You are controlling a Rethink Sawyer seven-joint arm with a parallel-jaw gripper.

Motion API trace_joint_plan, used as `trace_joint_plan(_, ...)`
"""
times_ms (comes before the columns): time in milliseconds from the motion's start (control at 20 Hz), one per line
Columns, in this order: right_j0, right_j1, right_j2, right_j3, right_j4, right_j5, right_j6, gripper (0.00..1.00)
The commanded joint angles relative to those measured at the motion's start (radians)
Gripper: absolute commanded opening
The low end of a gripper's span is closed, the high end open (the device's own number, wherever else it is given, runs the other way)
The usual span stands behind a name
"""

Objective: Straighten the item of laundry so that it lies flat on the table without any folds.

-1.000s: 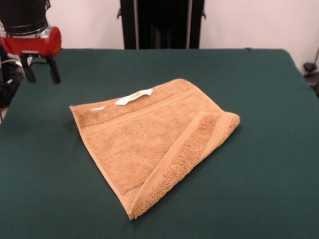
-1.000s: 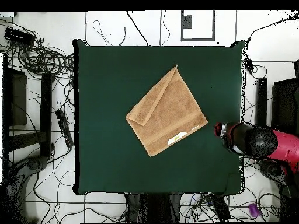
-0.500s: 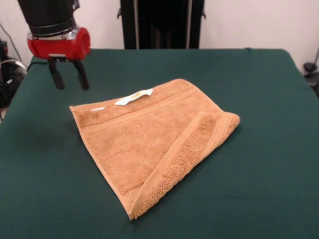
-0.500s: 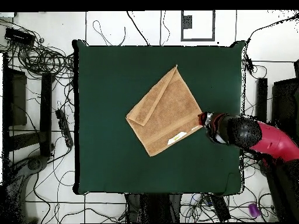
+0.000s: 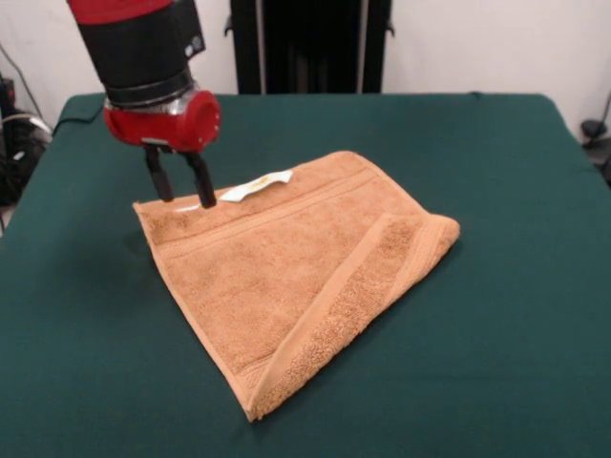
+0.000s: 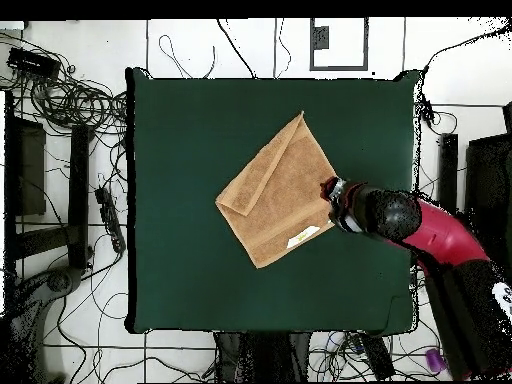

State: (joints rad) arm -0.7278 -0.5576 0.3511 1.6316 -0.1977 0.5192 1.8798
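Note:
The item of laundry (image 5: 296, 262) is an orange-tan towel lying on the dark green table (image 5: 496, 315), skewed like a diamond. Its right part is folded over in a long triangular flap (image 5: 372, 286), and a white label (image 5: 256, 186) sticks out at its far edge. My gripper (image 5: 179, 189) hangs open just over the towel's far left corner, its two dark fingers (image 5: 202, 181) pointing down, nothing between them. From overhead, the towel (image 6: 280, 195) sits mid-table and the gripper (image 6: 333, 192) covers its right corner.
Bare green cloth surrounds the towel on all sides. Cables and black stands (image 6: 75, 190) lie on the floor past the table's edges in the overhead view. A dark pedestal (image 5: 310, 43) rises behind the table's far side.
The arm has swung in from the table's side across the cloth, so the gripper now hangs over the towel's corner by the label. The towel has not moved.

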Motion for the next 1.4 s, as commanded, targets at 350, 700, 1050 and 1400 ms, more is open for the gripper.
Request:
trace_joint_plan(350,0.238,0.11,-0.13,-0.066,0.225,-0.087,0.425,1.0)
trace_joint_plan(700,0.414,0.151,-0.223,-0.102,0.339,-0.161,0.55,1.0)
trace_joint_plan(1050,0.528,0.138,-0.284,-0.1,0.472,-0.154,0.657,1.0)
trace_joint_plan(1400,0.585,0.125,-0.328,-0.02,0.571,-0.231,0.747,1.0)
